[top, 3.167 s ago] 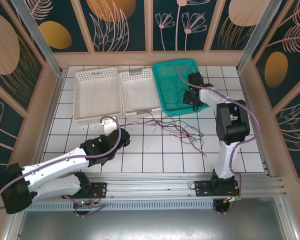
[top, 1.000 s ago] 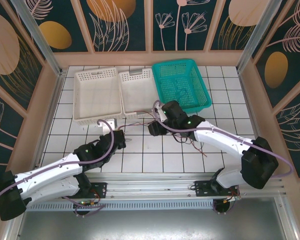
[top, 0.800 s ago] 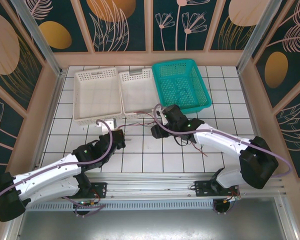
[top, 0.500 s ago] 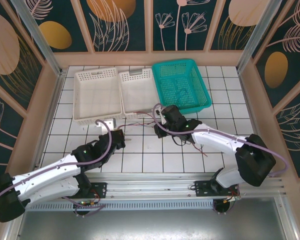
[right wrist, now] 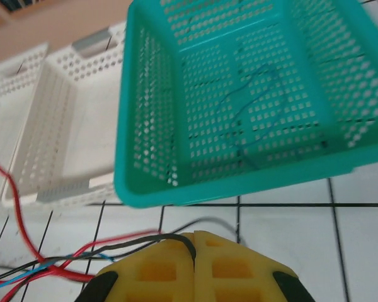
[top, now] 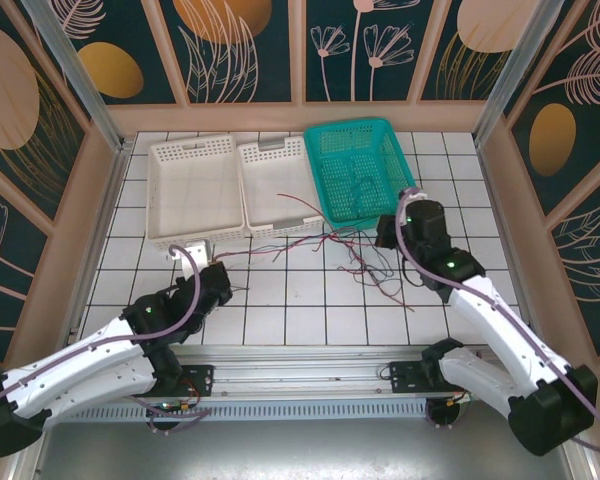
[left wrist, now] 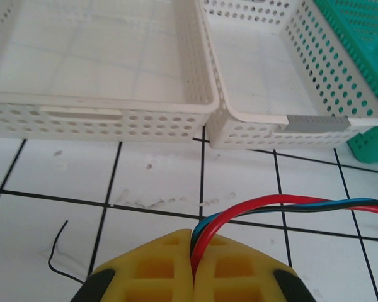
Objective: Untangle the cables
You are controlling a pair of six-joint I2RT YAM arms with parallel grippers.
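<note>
Near the table's [top: 310, 322] middle, before the white baskets [left wrist: 113, 116], draw apart gently and low: left gripper [left wrist: 193, 255] pinching the red, blue and black cables [left wrist: 271, 202], right gripper [right wrist: 194, 251] pinching a black strand [right wrist: 145, 238], neither pinch to loosen.

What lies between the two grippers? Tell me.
The thin red, black and blue cables, running across the white tiled table from the shut left gripper to the shut right gripper, with a loose tangle nearer the right; the top view shows it.

Baskets [top: 195, 190] bar the far side, cables [left wrist: 271, 201] cross mid-table; near tiles [top: 310, 322] seem free.
</note>
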